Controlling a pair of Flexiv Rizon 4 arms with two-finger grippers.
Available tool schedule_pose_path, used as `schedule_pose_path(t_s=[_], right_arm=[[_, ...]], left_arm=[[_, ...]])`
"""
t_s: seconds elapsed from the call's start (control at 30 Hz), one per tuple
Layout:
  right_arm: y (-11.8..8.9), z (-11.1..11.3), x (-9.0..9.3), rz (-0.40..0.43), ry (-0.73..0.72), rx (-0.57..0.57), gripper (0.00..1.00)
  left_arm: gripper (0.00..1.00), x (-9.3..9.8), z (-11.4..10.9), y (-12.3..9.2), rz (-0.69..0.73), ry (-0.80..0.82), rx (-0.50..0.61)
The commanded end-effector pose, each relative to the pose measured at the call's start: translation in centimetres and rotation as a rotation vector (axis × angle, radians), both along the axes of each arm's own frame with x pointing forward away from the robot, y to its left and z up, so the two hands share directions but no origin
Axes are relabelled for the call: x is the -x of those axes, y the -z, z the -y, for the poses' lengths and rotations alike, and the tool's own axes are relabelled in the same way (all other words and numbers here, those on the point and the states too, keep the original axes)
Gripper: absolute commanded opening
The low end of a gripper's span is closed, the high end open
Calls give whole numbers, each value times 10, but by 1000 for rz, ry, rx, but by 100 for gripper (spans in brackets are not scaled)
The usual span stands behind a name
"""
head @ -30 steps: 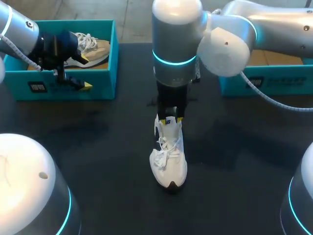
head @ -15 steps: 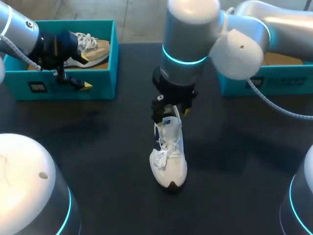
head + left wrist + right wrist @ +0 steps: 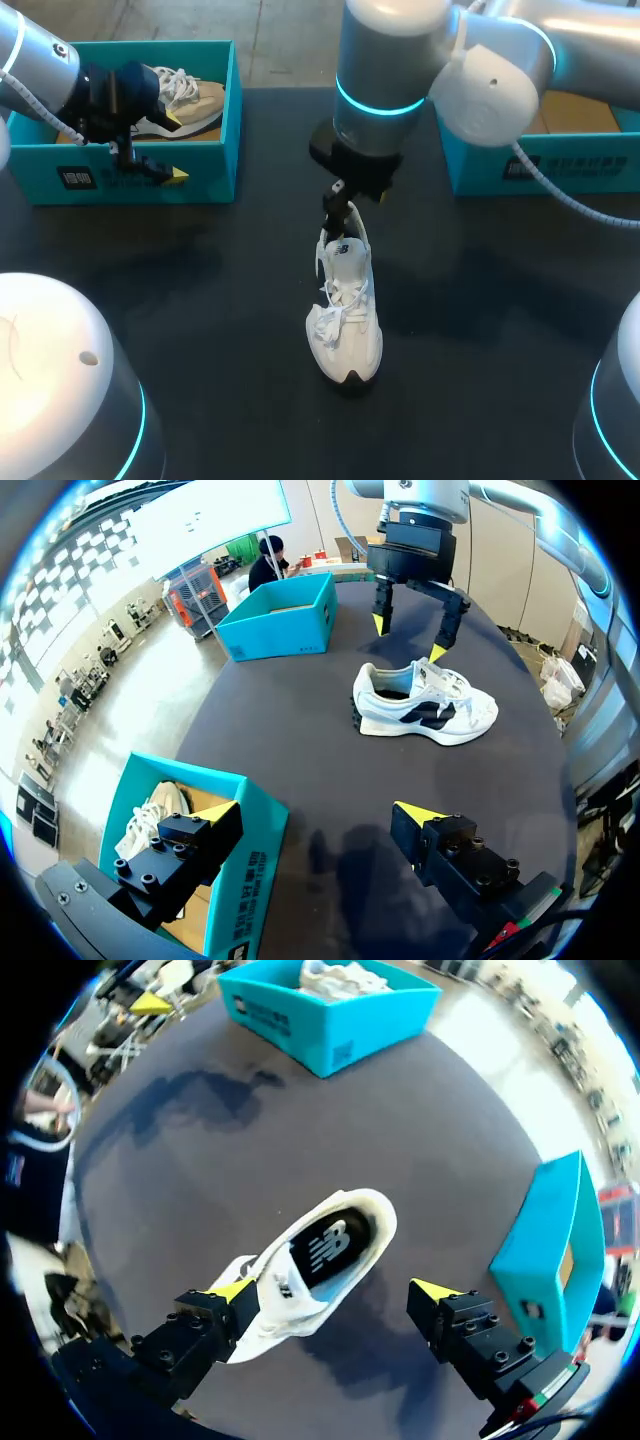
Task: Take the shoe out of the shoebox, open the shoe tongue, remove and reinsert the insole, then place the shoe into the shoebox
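shoe: a white lace-up sneaker with dark side patches stands upright on its sole near the middle of the black table, outside both boxes, its toe towards my base. a dark insole shows inside its opening.
my right pincer: it hangs just above the heel end of the sneaker. the two yellow-tipped fingers are spread wide, one over the shoe, one off to its right, and grip nothing.
my left pincer: it hovers at the near wall of the open teal cardboard shoebox on my left. the fingers are spread, one over the box, one over the table, and hold nothing.
in that box: a second sneaker, beige and white with white laces.
other box: a matching teal cardboard shoebox on my right side.
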State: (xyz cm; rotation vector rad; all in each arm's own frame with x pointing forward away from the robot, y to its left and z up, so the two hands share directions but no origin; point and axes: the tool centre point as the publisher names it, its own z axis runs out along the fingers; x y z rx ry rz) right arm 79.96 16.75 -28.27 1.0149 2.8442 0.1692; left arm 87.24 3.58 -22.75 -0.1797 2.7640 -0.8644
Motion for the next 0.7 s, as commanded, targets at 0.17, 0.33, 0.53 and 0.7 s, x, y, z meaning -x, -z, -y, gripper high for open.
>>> schedule_pose_path(t_s=[0.17,0.33,0.53,0.7], right_arm=[[-3,-11,-27,18,-594,177,100],[10,-12,-40,6,-652,261,100],[29,-10,-55,27,-688,280,100],[46,-8,-62,14,-697,268,100]], left_arm=[[100,0,0,0,-1,-1,-4],[100,0,0,0,-1,-1,-4],[100,0,0,0,-1,-1,-4],[100,0,0,0,-1,-1,-4]])
